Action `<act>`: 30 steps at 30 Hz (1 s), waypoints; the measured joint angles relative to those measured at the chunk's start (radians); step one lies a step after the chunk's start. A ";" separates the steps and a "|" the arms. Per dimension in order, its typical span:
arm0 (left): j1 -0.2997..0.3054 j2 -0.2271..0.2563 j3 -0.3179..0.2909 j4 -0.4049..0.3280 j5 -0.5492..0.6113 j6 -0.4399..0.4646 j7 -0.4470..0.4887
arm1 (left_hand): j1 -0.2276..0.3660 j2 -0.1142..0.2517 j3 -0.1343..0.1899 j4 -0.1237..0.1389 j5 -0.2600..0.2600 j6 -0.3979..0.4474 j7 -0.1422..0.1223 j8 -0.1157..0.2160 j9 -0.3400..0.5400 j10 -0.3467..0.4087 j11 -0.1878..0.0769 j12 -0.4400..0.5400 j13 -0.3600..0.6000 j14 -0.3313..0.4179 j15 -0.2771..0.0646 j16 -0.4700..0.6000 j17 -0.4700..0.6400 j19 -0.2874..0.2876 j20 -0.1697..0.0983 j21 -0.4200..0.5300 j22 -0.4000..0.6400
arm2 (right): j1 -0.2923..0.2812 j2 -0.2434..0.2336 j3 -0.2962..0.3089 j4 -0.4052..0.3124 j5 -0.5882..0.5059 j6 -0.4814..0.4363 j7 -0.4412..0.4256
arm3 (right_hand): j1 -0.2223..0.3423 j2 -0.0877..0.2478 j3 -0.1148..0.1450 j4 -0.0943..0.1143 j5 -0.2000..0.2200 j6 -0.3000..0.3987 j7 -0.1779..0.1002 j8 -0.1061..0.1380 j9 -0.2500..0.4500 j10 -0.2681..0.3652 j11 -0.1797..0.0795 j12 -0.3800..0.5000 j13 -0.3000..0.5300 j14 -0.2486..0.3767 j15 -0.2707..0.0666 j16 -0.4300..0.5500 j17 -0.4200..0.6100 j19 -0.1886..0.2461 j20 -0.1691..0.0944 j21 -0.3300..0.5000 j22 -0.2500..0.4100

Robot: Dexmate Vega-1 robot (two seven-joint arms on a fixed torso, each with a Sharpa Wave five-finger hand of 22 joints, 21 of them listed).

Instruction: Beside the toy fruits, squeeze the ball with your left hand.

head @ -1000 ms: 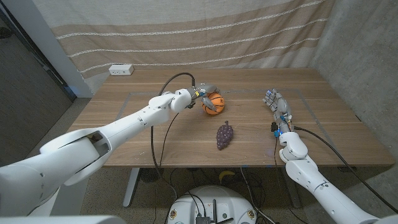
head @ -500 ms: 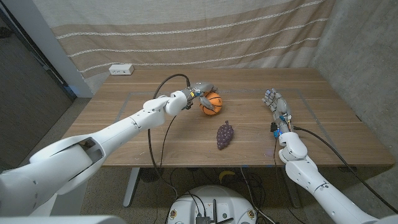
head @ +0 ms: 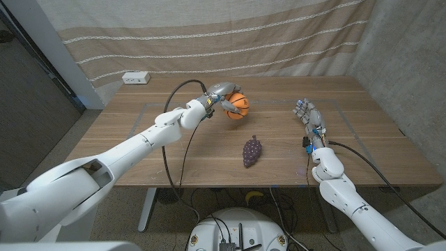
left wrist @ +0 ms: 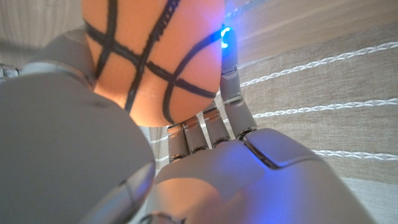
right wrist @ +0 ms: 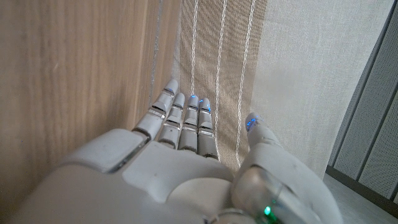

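An orange ball with black basketball lines hangs above the table's far middle, held in my left hand. The left wrist view has the ball close up, with my fingers wrapped around it. A purple toy grape bunch lies on the wood nearer to me, clear of the ball. My right hand waits at the table's right side with fingers straight and apart, holding nothing; it appears as my right hand in the right wrist view.
A wooden table carries the fruit. A white power strip sits at its far left edge. A striped beige curtain hangs behind, with a grey wall on the right. Bare wood lies left of the grapes.
My left hand has lifted the ball off the table and carried it slightly up and away. The grapes and my right hand have stayed put.
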 measured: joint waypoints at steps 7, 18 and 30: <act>0.026 -0.006 -0.035 -0.002 -0.030 -0.021 0.066 | 0.000 0.000 0.000 0.000 0.000 0.000 0.000 0.000 0.000 0.000 0.000 -0.001 0.000 0.000 0.000 0.007 0.001 0.000 0.000 0.009 -0.005 | 0.003 -0.001 -0.002 -0.004 -0.006 -0.006 -0.006 | 0.000 0.000 0.000 0.000 0.000 0.000 0.000 0.000 0.000 0.000 0.000 0.000 0.000 0.000 0.000 0.000 0.000 0.000 0.000 0.000 0.000; 0.051 -0.011 -0.075 0.011 -0.076 -0.075 0.142 | 0.000 0.000 0.000 0.000 0.000 0.018 0.018 -0.003 0.000 0.025 0.018 -0.006 0.000 0.011 0.011 0.007 0.030 0.022 -0.022 0.021 -0.010 | 0.012 -0.001 -0.006 -0.005 -0.014 -0.010 -0.010 | -0.011 -0.011 0.000 0.000 0.000 0.000 0.000 0.000 0.000 0.000 0.000 0.000 0.000 0.000 0.000 0.000 0.000 0.000 0.000 -0.006 0.000; 0.070 -0.028 -0.119 0.061 -0.165 -0.182 0.181 | 0.000 0.000 0.000 0.000 0.000 0.020 0.020 -0.010 0.000 0.025 0.019 -0.010 0.000 0.011 0.011 0.006 0.043 0.022 -0.022 0.036 -0.017 | 0.021 0.001 -0.010 -0.005 -0.023 -0.016 -0.016 | -0.011 -0.011 0.000 0.000 0.000 0.000 0.000 0.000 0.000 0.000 0.000 0.000 0.000 0.000 0.000 -0.005 0.000 0.000 0.000 -0.007 0.000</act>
